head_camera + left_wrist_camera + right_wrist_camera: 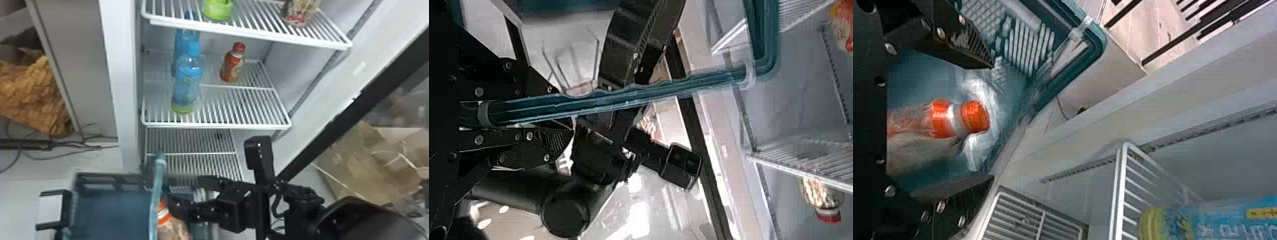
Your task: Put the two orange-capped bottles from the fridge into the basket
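Observation:
In the head view my right gripper [185,193] stands open over the basket [108,178], beside an orange-capped bottle [175,227] in it. The right wrist view has this bottle [948,119] between the spread fingers of my right gripper [993,121], its cap toward their tips and neither finger touching the cap. Another orange-capped bottle [231,67] stands upright toward the back of the fridge's middle shelf [236,110]. My left gripper [560,111] is shut on the basket's teal handle [629,96] in the left wrist view.
Two blue bottles [186,86] stand one behind the other at the left of the middle shelf. Above, the upper shelf [255,35] holds a green container [218,10] and a patterned one [299,14]. The open fridge door's black edge [338,124] slants along the right.

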